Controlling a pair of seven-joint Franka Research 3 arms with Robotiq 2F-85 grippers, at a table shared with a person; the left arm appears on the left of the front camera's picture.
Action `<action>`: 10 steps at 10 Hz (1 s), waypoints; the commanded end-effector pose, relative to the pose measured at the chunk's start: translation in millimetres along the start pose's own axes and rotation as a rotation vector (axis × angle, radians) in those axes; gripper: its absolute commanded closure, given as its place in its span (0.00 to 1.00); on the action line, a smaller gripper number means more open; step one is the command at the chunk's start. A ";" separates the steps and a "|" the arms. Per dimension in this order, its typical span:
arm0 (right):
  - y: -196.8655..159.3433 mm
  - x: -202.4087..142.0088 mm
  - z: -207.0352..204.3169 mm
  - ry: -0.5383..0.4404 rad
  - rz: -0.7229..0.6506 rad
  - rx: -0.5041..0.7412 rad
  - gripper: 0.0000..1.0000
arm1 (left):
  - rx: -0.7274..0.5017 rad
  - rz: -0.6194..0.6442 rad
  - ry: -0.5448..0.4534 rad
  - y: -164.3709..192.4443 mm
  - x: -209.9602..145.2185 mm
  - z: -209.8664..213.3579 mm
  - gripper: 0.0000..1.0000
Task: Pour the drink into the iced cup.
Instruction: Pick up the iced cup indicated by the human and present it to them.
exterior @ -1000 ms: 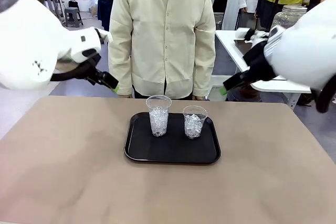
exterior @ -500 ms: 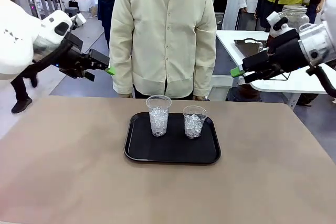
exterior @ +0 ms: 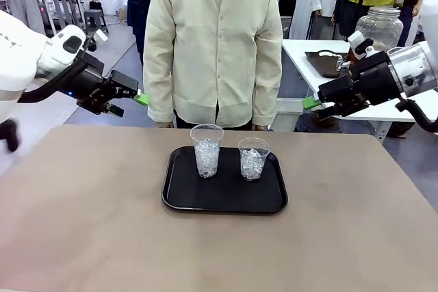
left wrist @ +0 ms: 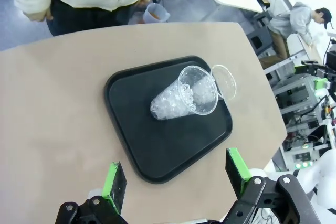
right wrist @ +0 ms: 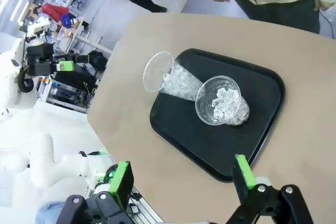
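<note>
Black rectangular tray point(exterior: 226, 197) on tan worktop point(exterior: 96, 230) carries taller clear plastic cup point(exterior: 207, 150) and shorter clear plastic cup point(exterior: 253, 159), both ice-filled; left tool point(exterior: 140, 98) and right tool point(exterior: 311, 102) stand released, empty.

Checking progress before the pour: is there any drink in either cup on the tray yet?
No, the taller cup and the shorter cup on the black tray hold only ice, no brown liquid.
</note>
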State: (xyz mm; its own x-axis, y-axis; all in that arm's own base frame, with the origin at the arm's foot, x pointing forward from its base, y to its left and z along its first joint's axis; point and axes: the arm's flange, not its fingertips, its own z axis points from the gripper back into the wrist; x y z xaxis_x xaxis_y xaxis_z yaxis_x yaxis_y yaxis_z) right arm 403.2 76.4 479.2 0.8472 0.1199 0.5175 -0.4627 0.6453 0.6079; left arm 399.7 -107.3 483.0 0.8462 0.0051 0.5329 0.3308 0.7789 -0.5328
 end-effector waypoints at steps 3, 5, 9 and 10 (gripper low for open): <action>2.0 -0.2 1.5 -0.003 -0.005 0.000 0.00 | -0.022 -0.004 -0.023 -3.2 3.1 2.9 0.00; -3.1 12.4 1.6 0.001 -0.133 0.142 0.00 | -0.078 0.085 -0.048 2.9 7.7 14.9 0.00; -46.9 33.4 25.4 -0.031 -0.342 0.390 0.00 | -0.374 0.288 -0.062 56.4 14.0 35.3 0.00; -59.4 33.2 25.8 -0.038 -0.372 0.415 0.00 | -0.417 0.307 -0.046 67.9 12.2 32.0 0.00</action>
State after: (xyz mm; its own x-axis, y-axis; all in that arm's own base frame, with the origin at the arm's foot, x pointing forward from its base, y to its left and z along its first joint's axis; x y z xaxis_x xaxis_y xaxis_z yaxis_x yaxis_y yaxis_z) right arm 439.8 24.3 477.3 0.9579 -0.0612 0.2807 -0.2469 0.3238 0.9133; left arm 405.5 -37.2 490.3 0.8998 0.2440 0.3617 0.2213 0.4594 -0.8602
